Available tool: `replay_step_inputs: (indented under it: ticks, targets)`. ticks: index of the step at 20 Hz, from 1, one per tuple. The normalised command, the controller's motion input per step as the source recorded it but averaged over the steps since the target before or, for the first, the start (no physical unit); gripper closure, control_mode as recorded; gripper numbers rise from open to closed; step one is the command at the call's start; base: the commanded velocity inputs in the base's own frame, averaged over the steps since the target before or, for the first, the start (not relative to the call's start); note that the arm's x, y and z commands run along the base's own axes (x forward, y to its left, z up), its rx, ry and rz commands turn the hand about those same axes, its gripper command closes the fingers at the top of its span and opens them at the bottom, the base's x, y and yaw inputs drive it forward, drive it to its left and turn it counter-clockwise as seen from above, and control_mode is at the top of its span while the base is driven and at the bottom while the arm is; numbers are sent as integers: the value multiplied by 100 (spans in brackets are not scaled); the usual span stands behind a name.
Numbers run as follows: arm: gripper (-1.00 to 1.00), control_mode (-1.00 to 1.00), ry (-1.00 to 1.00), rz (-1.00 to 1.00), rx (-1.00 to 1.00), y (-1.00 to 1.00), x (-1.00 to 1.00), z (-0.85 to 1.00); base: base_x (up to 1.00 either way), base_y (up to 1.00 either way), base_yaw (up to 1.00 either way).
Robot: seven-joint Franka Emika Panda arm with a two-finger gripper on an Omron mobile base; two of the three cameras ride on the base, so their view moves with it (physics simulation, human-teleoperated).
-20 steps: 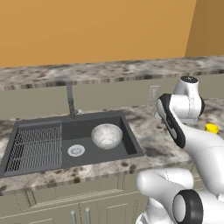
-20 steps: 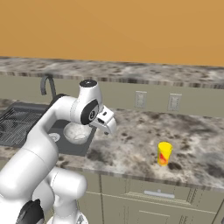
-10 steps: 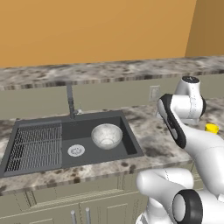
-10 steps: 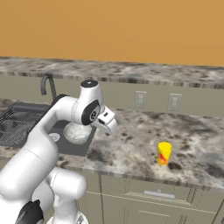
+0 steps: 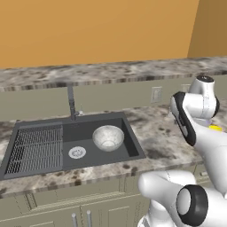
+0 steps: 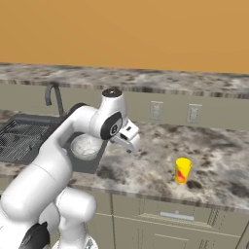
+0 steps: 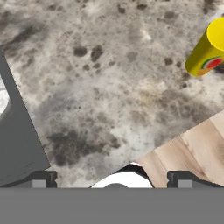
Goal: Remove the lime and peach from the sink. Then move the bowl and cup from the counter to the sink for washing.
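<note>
The bowl (image 5: 107, 137) sits in the sink (image 5: 128, 137); the yellow cup (image 6: 182, 170) stands upright on the counter (image 6: 219, 165), well apart from the gripper (image 6: 130, 141), whose jaws stand wide apart. The cup looks light, stiff and smooth, best pinched around its middle.

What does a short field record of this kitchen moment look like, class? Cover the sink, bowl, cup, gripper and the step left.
sink: dark basin with ribbed drainer; no fruit seen inside
bowl: upright in the basin, right of the drain
cup: upright on the counter, right of the sink
gripper: open, empty, above the counter between sink and cup
step left: cup into the sink
</note>
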Motion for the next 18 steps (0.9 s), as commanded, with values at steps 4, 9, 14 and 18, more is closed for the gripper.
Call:
replay_step_inputs:
  ticks: [4, 9, 14, 18]
  targets:
    - [-100, -100, 0, 17, 0, -42, -10, 11, 0, 0, 0]
    - [-100, -100, 1, 10, 0, -33, -8, 12, 0, 0, 0]
    - [-100, -100, 3, 1, 0, -33, -3, 9, 0, 0, 0]
    - [-100, -100, 1, 0, 2, -36, -5, 0, 0, 0, 0]
